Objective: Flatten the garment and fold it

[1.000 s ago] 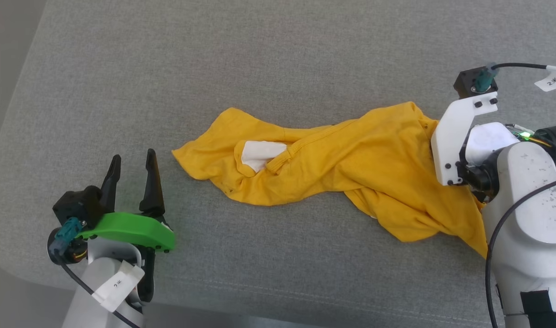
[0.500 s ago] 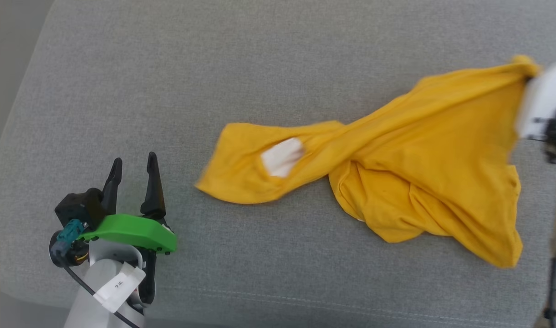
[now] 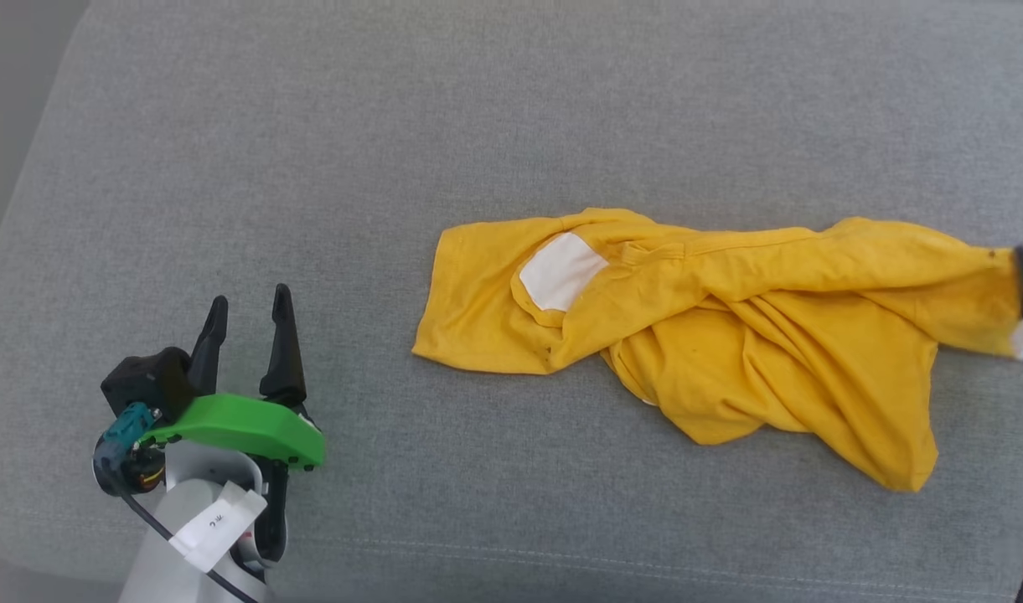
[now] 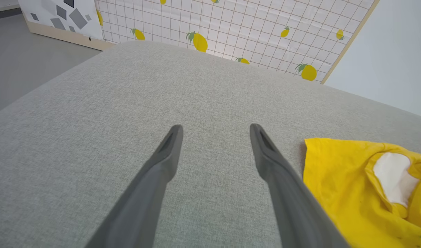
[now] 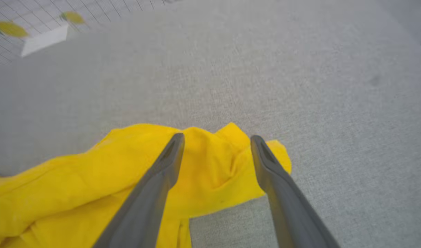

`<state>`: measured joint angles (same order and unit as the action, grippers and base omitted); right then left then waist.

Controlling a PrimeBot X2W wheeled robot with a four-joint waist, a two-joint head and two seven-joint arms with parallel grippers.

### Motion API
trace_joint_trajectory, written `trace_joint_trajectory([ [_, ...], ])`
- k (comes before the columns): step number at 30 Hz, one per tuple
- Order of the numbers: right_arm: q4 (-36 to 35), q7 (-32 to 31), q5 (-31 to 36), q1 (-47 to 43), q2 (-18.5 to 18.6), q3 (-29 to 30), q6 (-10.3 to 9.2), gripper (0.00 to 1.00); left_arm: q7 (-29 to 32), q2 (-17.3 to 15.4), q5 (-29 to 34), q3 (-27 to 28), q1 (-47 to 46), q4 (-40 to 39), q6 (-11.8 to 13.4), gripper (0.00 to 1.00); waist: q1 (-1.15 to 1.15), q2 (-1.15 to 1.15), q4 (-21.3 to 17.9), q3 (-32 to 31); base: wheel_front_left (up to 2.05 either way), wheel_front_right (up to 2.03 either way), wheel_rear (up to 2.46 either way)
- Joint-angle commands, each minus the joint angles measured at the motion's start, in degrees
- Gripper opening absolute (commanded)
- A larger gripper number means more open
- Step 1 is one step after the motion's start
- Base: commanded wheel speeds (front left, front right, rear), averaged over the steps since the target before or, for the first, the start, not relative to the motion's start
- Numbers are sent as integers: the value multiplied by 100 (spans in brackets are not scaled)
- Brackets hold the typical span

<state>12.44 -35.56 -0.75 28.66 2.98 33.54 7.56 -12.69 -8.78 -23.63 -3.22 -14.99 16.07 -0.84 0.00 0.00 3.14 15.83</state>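
Right gripper (image 5: 217, 137): fingers apart, straddling the right-hand end of the garment (image 3: 779, 335), nothing clamped. Left gripper (image 3: 250, 296): fingers apart, over bare worktop (image 3: 310, 126), near the garment's left edge. Garment lies on the worktop right of centre, twisted and bunched, white patch (image 3: 561, 272) showing. Risk: closing here likely pinches several layers, so a pull would tighten the twist rather than spread it.

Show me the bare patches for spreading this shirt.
Bare: the wide far band beyond the garment; the stretch between it and the left pincer; a near strip below it. Crowded: the right side, where cloth bunches under the right pincer.
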Motion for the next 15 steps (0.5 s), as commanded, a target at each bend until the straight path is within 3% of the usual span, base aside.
trace_joint_trajectory([
  [1,-185,268,-260,-107,-2,105,-8,100,14,-3,-43,-8,87,-11,63,100,0,0,-10,-131,0,0,0],
  [8,-487,835,-1278,-1128,-9,202,-8,100,496,171,-239,-146,128,-175,134,100,0,0,-136,-381,0,0,0],
  [10,-535,903,-1387,-1335,-9,209,-8,100,927,244,-321,-285,54,-253,175,100,0,0,-199,-425,0,0,0],
  [15,-585,944,-1509,-1587,-10,197,-8,100,2724,314,-344,-801,-277,-244,499,100,0,0,-386,-423,0,0,0],
])
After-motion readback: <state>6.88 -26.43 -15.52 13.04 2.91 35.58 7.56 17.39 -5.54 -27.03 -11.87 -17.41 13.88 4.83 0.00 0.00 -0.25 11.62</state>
